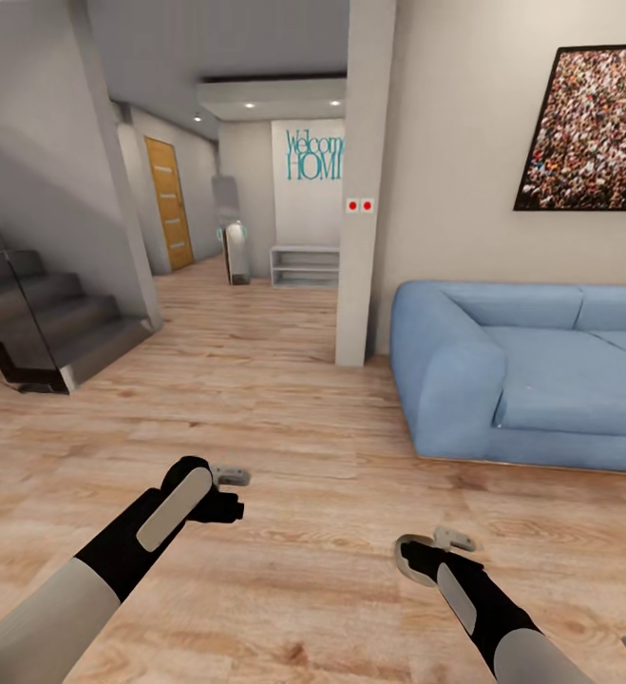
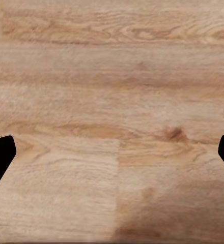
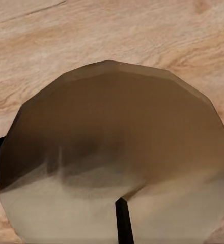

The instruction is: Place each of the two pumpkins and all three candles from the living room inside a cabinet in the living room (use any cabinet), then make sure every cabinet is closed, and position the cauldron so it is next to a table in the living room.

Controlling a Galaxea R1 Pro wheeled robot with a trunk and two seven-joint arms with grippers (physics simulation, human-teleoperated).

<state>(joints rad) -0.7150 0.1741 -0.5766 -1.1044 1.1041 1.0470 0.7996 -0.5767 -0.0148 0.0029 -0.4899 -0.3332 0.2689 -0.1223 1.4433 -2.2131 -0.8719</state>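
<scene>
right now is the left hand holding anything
No. In the left wrist view the left hand has its fingers spread wide apart with just bare wood floor between them.

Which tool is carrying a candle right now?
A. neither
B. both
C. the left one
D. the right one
D: in the right wrist view a beige-grey candle with a dark wick sits between the fingers of the right tool, while in the left wrist view the left tool has its fingers spread wide over bare wood floor with nothing between them.
</scene>
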